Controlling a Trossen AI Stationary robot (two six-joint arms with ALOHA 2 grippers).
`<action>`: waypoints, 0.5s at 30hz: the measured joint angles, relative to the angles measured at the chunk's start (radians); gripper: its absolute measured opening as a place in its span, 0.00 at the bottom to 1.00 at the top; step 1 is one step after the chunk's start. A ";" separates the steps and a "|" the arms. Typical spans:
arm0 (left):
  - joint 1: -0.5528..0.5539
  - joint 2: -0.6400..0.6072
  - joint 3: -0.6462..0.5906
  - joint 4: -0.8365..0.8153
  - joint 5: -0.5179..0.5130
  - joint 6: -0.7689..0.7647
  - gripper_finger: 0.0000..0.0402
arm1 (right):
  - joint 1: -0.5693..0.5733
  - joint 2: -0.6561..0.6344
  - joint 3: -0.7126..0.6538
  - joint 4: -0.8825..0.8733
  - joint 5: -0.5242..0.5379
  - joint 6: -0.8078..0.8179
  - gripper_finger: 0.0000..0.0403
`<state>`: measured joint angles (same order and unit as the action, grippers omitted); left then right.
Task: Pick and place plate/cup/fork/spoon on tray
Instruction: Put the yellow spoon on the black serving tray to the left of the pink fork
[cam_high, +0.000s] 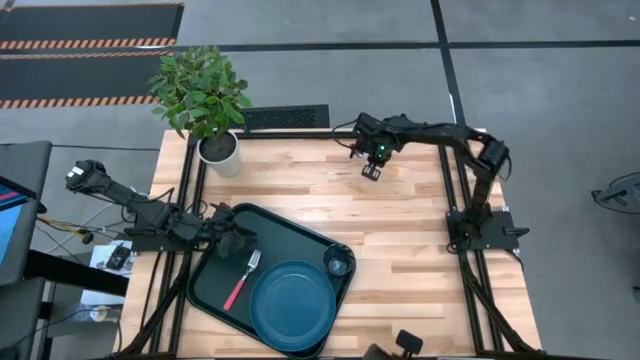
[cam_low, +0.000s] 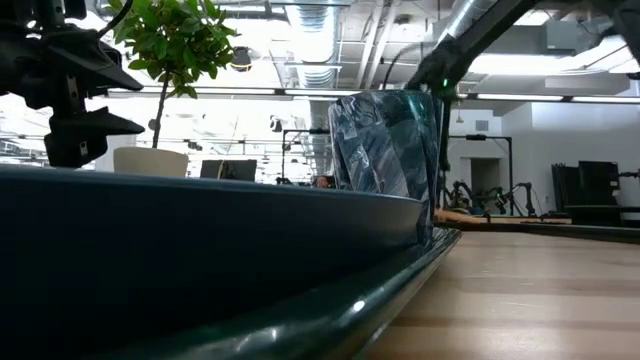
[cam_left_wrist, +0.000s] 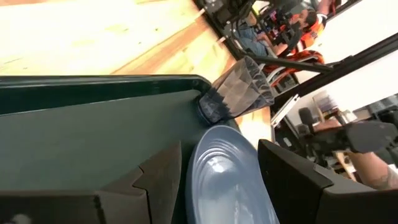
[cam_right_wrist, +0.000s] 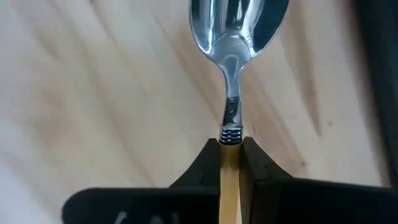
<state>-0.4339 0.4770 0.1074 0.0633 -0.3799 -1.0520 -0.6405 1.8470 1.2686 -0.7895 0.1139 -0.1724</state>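
Spoon (cam_right_wrist: 231, 74) fills the right wrist view: orange handle pinched between the right hand's (cam_right_wrist: 231, 149) two dark fingers, silver bowl sticking out ahead over bare wood. Right hand (cam_high: 372, 170) hangs above the far part of the wooden surface (cam_high: 400, 230), well apart from the tray (cam_high: 215, 290), arm reaching in from its base on the right edge and bent toward the middle.

Landmark is the tray, dark green, lying at the near left of the surface, turned at an angle. Plate (cam_high: 292, 306) rests on the tray at its near end, dark blue. Cup (cam_high: 338, 265) stands upright on the tray, just beside the plate, in the tray's right corner. Fork (cam_high: 243, 277) lies on the tray beside the plate, pink-red handle toward the near side, tines pointing away.

Left hand (cam_high: 240, 238) is over the far end of the tray, fingers half open and holding nothing; left wrist view shows both dark fingers (cam_left_wrist: 158, 180) apart with the plate (cam_left_wrist: 227, 180) and cup (cam_left_wrist: 233, 96) beyond them. Left arm reaches in low from the left edge of the surface.

Potted plant (cam_high: 205, 100) in a white pot stands at the far left corner of the surface, beyond the tray. Grey floor around, striped mats (cam_high: 85, 45) far left. Low view shows the plate rim (cam_low: 200, 230) close up, the cup (cam_low: 385, 150) behind it, and a bright room with ceiling ducts beyond.
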 joint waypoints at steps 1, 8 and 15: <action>0.000 0.000 0.000 0.011 -0.002 0.000 0.50 | 0.011 -0.022 0.000 -0.004 0.000 0.023 0.05; 0.000 0.000 0.000 0.120 -0.154 0.000 0.50 | 0.158 -0.192 0.000 -0.012 0.025 0.190 0.05; 0.030 0.000 0.000 0.245 -0.167 -0.019 0.50 | 0.443 -0.290 0.000 -0.015 0.188 0.288 0.06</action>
<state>-0.4042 0.4767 0.1079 0.3085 -0.5468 -1.0707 -0.1976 1.5572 1.2686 -0.8050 0.3021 0.1154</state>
